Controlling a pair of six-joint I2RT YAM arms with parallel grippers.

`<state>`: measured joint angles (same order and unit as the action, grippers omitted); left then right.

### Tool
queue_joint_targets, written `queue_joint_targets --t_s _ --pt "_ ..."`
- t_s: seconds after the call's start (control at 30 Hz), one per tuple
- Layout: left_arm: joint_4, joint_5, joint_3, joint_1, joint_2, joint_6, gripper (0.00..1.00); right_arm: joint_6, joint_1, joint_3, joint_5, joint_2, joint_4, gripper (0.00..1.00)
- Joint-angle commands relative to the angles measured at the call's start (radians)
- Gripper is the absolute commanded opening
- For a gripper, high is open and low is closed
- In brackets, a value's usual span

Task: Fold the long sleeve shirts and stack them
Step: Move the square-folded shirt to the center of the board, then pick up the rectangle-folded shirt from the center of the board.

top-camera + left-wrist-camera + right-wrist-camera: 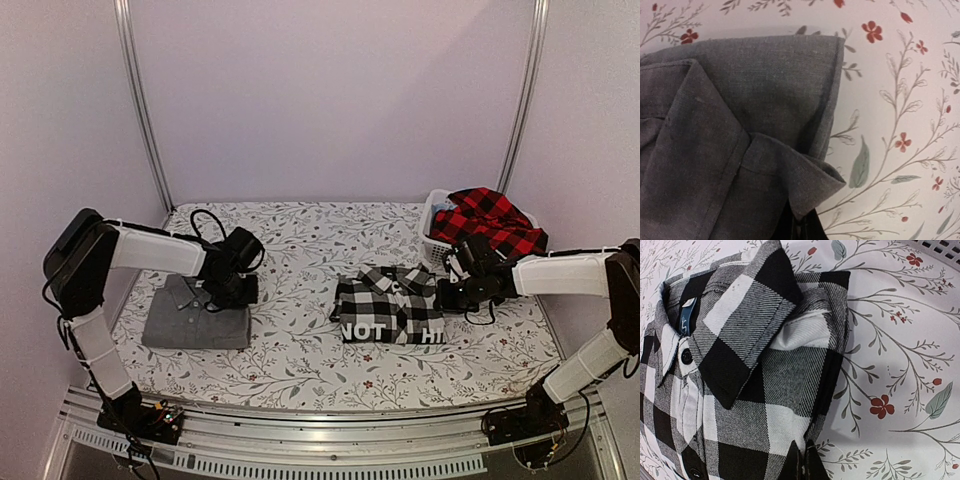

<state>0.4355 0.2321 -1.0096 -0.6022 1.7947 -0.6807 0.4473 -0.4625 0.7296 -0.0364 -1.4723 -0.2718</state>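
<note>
- The black-and-white check shirt (388, 305) lies folded on the floral table (300, 250), right of centre, with its collar at the far side and its white lettering along the near edge.
- Its long axis runs left to right. The right gripper (447, 296) sits at its right edge beside the collar, so the right arm is much the nearer of the 2.
- In the right wrist view the fingertips (806, 462) are pressed together at the shirt's edge. Whether cloth is caught between them cannot be told.
- The grey shirt (195, 318) lies folded at the left, well apart from the check one. A stacking move would likely have to cross that gap leftward.
- The left gripper (235, 292) is at the grey shirt's far right corner. Its fingers are shut.
- The white basket (435, 245), far right, holds the red-and-black check shirt (487, 222), crumpled and not yet folded.
</note>
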Motion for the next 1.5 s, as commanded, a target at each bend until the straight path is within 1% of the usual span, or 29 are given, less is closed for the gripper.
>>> queue_joint_targets --t_s 0.0,0.17,0.23,0.33,0.43,0.47,0.53,0.63,0.7,0.83,0.9,1.0,1.13,1.2,1.3,1.47 --pt "-0.019 -0.111 -0.126 -0.079 0.092 0.022 0.0 -0.015 0.01 0.017 -0.001 0.019 0.003 0.0" --pt "-0.025 -0.164 -0.259 -0.099 0.178 0.013 0.0 -0.021 0.011 0.028 -0.003 0.019 0.003 0.0" --pt "-0.025 -0.178 -0.306 -0.099 0.206 0.017 0.02 -0.023 0.012 0.035 -0.009 0.014 0.003 0.0" --pt "-0.004 -0.186 -0.367 -0.099 0.237 0.028 0.13 -0.027 0.012 0.043 -0.018 0.003 0.003 0.0" --pt "0.006 -0.188 -0.389 -0.1 0.234 0.038 0.33 -0.031 0.012 0.046 -0.024 0.0 0.002 0.01" --pt "0.007 -0.189 -0.391 -0.099 0.226 0.04 0.37 -0.031 0.012 0.048 -0.026 -0.001 0.002 0.02" --pt "0.005 -0.199 -0.395 -0.1 0.2 0.041 0.41 -0.032 0.012 0.051 -0.026 -0.002 -0.001 0.05" --pt "-0.012 -0.246 -0.395 -0.1 0.162 0.043 0.43 -0.032 0.012 0.057 -0.028 -0.003 -0.004 0.13" --pt "-0.034 -0.302 -0.392 -0.1 0.143 0.048 0.46 -0.029 0.012 0.057 -0.028 0.0 -0.005 0.19" --pt "-0.107 -0.426 -0.365 -0.099 0.113 0.036 0.52 -0.019 0.012 0.051 -0.015 0.012 -0.006 0.39" --pt "-0.132 -0.482 -0.352 -0.099 0.116 0.024 0.54 -0.014 0.013 0.05 -0.011 0.016 -0.005 0.46" --pt "-0.157 -0.562 -0.347 -0.104 0.148 0.022 0.56 -0.009 0.017 0.046 -0.01 0.014 -0.001 0.53" --pt "-0.21 -0.657 -0.347 -0.121 0.2 0.015 0.59 -0.006 0.035 0.029 -0.024 0.009 0.026 0.55" --pt "-0.224 -0.682 -0.362 -0.129 0.232 0.016 0.6 -0.004 0.051 0.015 -0.048 0.006 0.055 0.56" --pt "-0.219 -0.696 -0.395 -0.139 0.286 0.02 0.61 0.0 0.057 0.002 -0.07 -0.015 0.097 0.56" --pt "-0.189 -0.676 -0.446 -0.161 0.365 0.032 0.66 0.008 0.058 -0.009 -0.08 -0.063 0.145 0.56"
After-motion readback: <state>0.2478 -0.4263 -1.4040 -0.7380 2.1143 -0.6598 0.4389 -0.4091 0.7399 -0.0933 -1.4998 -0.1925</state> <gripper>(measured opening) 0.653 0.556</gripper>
